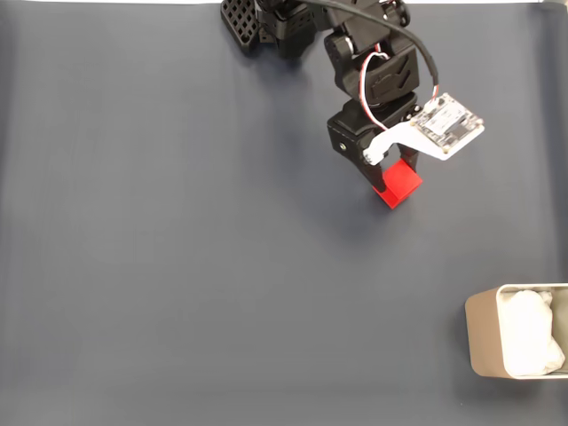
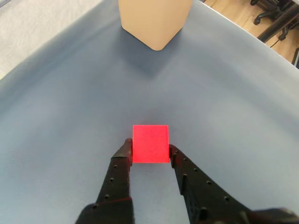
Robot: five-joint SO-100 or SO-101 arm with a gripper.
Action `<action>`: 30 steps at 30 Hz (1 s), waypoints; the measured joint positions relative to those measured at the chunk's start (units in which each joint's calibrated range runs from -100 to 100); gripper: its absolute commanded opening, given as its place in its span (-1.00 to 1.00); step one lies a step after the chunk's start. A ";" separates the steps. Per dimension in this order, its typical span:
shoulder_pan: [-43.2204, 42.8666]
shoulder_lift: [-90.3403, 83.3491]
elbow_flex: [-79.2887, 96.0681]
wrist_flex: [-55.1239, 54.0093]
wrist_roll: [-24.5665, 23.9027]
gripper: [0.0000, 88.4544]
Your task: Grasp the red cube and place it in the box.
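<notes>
The cube (image 2: pixel 150 143) sits between the two black fingers of the gripper (image 2: pixel 150 151) in the wrist view, one fingertip (image 2: pixel 125 148) against its left face and the other against its right face, so the gripper is closed onto the cube at cube width. Its top face is plain bright red and square to the camera. Whether it rests on the worktop (image 2: pixel 70 116) or is lifted just clear cannot be told from this view.

In the fixed view the cube (image 1: pixel 397 185) shows as a red block below the black arm (image 1: pixel 373 80), partly covered by the gripper (image 1: pixel 387 174) and by a white bracket carrying a small circuit board (image 1: pixel 451 124). A soft shadow lies on the dark blue-grey cloth just left of the cube.

The box (image 1: pixel 484 342) stands at the lower right edge of the fixed view, well apart from the cube, its pale wall rounded at the corners and white lining (image 1: pixel 531 335) visible inside. In the wrist view the box (image 2: pixel 154 21) is at the top centre, straight ahead of the cube, one rounded corner facing the camera.

Beyond the cloth, pale floor and black chair legs (image 2: pixel 275 18) show at the top right of the wrist view.
</notes>
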 measured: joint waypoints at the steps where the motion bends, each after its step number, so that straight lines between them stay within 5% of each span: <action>1: 0.00 -0.35 -1.36 1.11 0.00 -0.93; 30: 0.00 13.37 -47.56 17.18 -0.88 -0.91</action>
